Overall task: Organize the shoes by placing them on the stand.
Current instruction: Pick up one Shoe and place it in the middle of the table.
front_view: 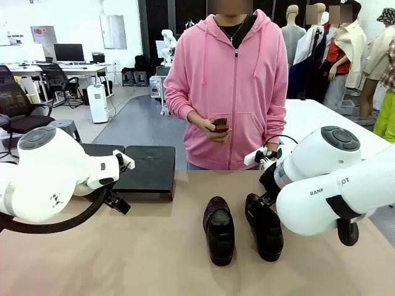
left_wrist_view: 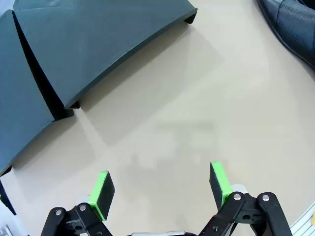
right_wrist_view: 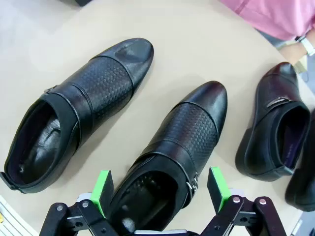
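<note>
Two black shoes lie side by side mid-table, one point(front_view: 219, 229) on the left and one point(front_view: 264, 225) partly under my right arm. In the right wrist view, my right gripper point(right_wrist_view: 160, 189) hangs open over the heel of the middle shoe point(right_wrist_view: 182, 137), its green pads on either side and not touching it. A matching shoe point(right_wrist_view: 78, 113) lies to the left and a third shoe point(right_wrist_view: 273, 128) to the right. The black stand point(front_view: 148, 169) sits at the far left with nothing on it. My left gripper point(left_wrist_view: 160, 189) is open above bare table just in front of the stand point(left_wrist_view: 98, 44).
A person in a pink hoodie point(front_view: 237, 92) stands at the far edge holding a small dark object. A second dark platform point(front_view: 99, 150) adjoins the stand on its left. Bare tan tabletop point(front_view: 154, 259) stretches across the front.
</note>
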Controlling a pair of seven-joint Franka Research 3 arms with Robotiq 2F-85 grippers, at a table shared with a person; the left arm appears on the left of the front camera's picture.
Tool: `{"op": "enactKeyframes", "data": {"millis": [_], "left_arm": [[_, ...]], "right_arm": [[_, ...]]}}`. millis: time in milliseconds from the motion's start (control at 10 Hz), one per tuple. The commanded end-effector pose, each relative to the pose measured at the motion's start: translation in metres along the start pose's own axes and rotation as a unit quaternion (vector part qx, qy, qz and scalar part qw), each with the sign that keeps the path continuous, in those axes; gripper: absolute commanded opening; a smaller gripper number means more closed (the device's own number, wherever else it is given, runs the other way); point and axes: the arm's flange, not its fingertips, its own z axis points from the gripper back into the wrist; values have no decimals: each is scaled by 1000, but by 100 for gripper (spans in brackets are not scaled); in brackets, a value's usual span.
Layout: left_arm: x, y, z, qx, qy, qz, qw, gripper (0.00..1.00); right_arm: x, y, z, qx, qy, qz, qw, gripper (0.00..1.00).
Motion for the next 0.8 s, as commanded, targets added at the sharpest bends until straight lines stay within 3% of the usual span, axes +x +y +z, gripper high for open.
{"op": "enactKeyframes", "data": {"millis": [0,700], "left_arm": [[0,0,0,0,0,0,1000,100],[0,0,0,0,0,0,1000,100]], "right_arm": [[0,0,0,0,0,0,1000,100],[0,0,0,0,0,0,1000,100]]}}
